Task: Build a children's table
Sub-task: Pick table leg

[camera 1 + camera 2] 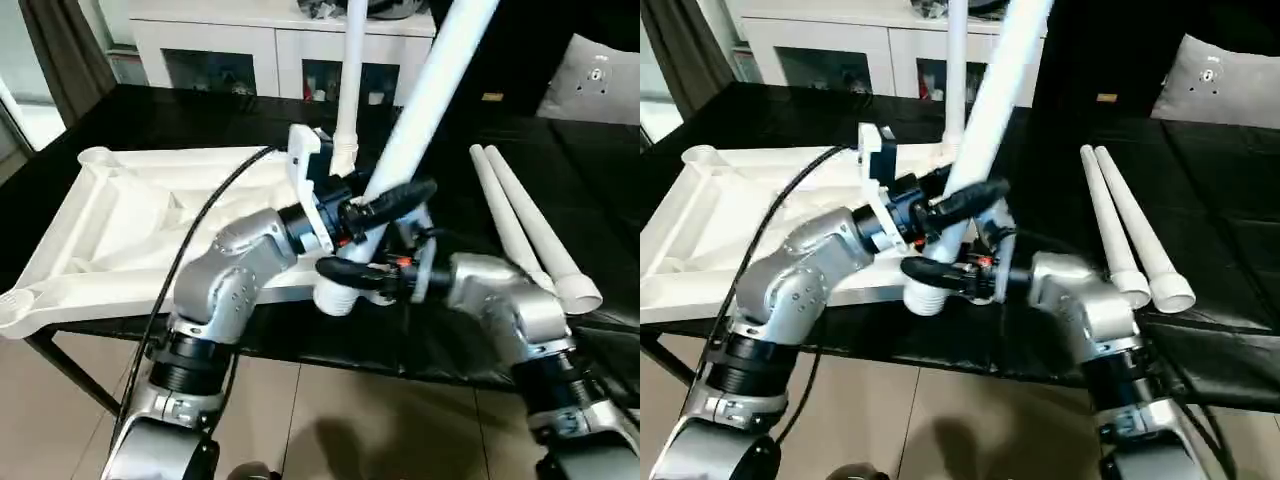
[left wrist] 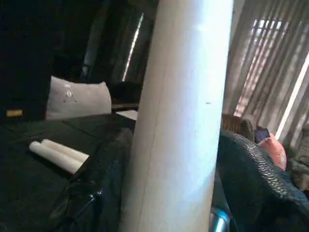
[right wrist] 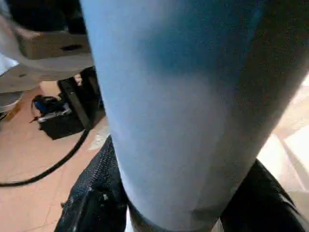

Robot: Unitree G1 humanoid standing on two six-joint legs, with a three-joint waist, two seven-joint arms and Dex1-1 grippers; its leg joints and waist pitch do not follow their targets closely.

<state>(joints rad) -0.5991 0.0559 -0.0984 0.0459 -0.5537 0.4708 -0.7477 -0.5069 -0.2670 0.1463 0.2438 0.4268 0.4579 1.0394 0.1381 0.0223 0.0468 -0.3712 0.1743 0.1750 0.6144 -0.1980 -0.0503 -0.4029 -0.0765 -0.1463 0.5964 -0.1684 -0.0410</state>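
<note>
Both grippers, left gripper (image 1: 385, 205) above right gripper (image 1: 362, 272), are clamping one tilted table leg (image 1: 425, 95) over the upturned table top's (image 1: 130, 225) near corner in the head views, beside two spare legs (image 1: 520, 225) lying on the black table (image 1: 590, 170). Left wrist view is showing those spares (image 2: 58, 154) behind the leg (image 2: 181, 116); right wrist view is showing floor and a cable (image 3: 46, 169) instead, so with the socket hidden, the tilted leg could be jamming or slipping.

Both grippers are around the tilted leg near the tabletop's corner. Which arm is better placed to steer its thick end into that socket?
Probably right: the right gripper clasps the tilted leg low, just above its thick end, while the left gripper sits higher. The tabletop lies alongside.
</note>
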